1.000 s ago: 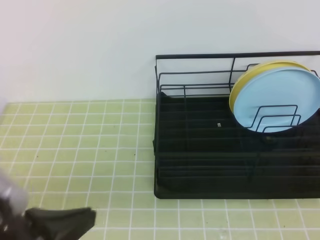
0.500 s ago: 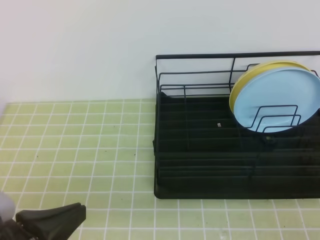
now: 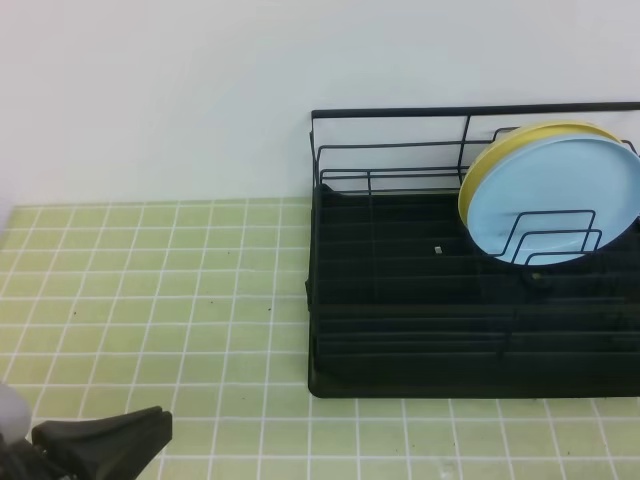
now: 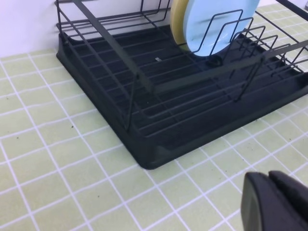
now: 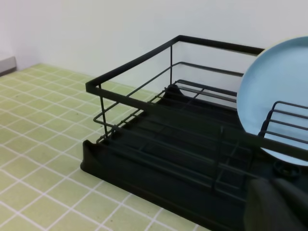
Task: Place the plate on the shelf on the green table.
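Note:
The light blue plate [image 3: 555,200] stands upright in the wire dividers at the right end of the black shelf [image 3: 400,330], which rests on the green table [image 3: 150,280]. It shows again in the left wrist view as the plate [image 4: 211,24] and in the right wrist view as the plate [image 5: 279,91]. My left gripper [image 3: 150,427] is shut and empty, low at the front left corner, far from the shelf. Its fingers [image 4: 260,197] are pressed together. My right gripper [image 5: 275,192] is shut and empty too, out of sight of the high view.
A yellow plate [image 3: 500,150] leans right behind the blue one, also seen as the yellow plate [image 4: 177,14]. The shelf's rear rail [image 3: 470,112] runs along a white wall. Bare green tiles [image 4: 48,159] spread left of the shelf.
My left gripper has drawn back toward the lower left corner and then stayed still. The plates and the shelf have not moved.

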Robot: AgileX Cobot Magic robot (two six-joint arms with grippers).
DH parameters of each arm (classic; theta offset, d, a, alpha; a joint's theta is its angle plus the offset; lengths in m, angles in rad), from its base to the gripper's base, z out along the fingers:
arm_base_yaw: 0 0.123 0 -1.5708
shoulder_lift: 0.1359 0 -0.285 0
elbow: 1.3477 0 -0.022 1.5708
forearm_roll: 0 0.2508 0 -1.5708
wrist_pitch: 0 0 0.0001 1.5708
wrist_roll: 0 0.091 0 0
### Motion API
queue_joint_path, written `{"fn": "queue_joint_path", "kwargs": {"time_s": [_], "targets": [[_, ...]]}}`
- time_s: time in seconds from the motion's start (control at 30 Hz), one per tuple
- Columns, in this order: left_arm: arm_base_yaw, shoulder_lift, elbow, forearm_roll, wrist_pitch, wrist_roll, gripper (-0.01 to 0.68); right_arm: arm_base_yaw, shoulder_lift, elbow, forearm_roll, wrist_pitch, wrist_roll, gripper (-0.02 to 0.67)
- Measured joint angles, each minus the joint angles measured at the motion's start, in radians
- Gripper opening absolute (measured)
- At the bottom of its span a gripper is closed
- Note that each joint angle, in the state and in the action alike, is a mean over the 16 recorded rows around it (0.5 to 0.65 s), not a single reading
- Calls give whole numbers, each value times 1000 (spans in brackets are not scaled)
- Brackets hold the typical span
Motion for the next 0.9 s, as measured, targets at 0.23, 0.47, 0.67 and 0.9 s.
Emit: {"fn": "queue_joint_path", "kwargs": {"time_s": [0.23,0.47,0.67,0.9], "targets": [[2,1,13,159,-107,-127,-1,0,0,0,4,2,0,-2],[53,-76,75,383,-208,-328,-1,0,0,0,5,6,0,-2],[152,-235,195,512,-215,-492,-1,0,1,0,5,7,0,-2],[267,-435,326,519,-113,-587,-1,0,2,0,6,8,0,-2]]}}
